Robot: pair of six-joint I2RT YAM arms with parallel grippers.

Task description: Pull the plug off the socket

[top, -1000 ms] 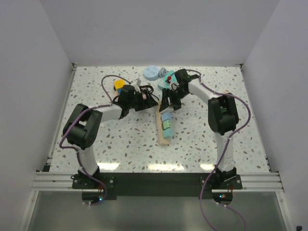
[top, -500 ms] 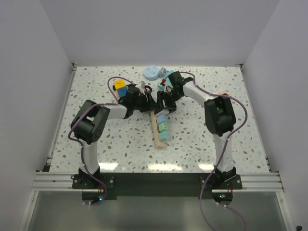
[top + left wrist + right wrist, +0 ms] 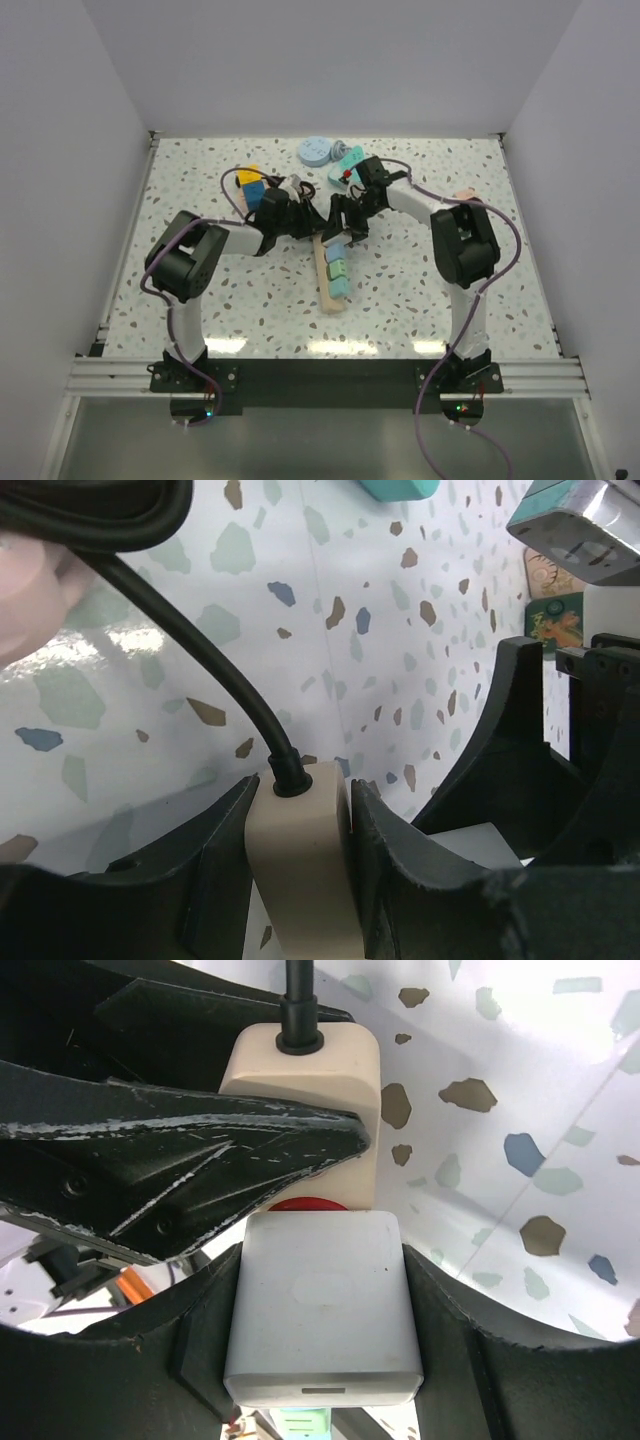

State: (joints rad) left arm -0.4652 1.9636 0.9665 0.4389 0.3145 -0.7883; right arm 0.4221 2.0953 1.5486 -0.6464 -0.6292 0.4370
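The socket, a long cream strip, lies slantwise mid-table; three blue and green plugs sit in its near part. My left gripper is shut on the strip's far end, where the black cord enters it. In the right wrist view the plug, a white square block, sits on a red outlet of the cream strip. My right gripper is shut on that plug, one finger pressed to each side. The left arm's black finger lies across the strip just beyond it.
At the back stand a blue disc, a teal block and a yellow-and-blue block. A pink piece lies to the right. The two grippers are close together over the strip's far end.
My left gripper has moved right and closed on the socket's far end. The strip has swung slightly left. My right gripper has kept its hold on the plug.
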